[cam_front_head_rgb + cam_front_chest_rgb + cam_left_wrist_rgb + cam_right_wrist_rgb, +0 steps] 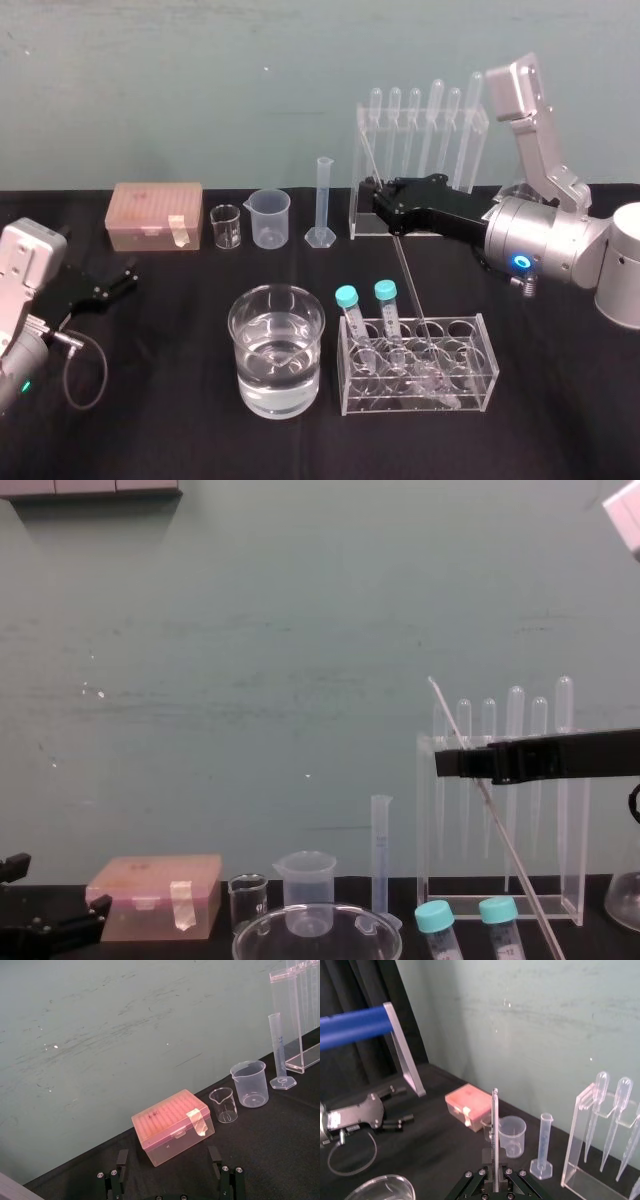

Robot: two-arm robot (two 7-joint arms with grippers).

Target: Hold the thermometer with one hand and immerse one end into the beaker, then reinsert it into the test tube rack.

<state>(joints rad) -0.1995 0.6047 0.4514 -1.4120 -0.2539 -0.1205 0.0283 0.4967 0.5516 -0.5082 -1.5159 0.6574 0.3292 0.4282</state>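
Thermometer (400, 262) clear glossy glass, rack (356, 175) smooth clear acrylic, beaker (237, 312) glossy glass, box (155, 214) translucent pink plastic, tablecloth (160, 420) matt black fabric, right gripper (378, 205) matt black plastic on satin silver metal arm (550, 250), wall (200, 80) matt teal paint, scuffed.

The thermometer (403, 265) I hold blurs out inside the low tube rack (490, 360) right of the beaker (277, 350); tip indistinguishable; scale marks too small to read.

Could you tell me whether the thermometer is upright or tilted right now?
Tilted: the thermometer slants in the head and chest views, its top toward the robot's left, held by the right gripper, jaws shut.
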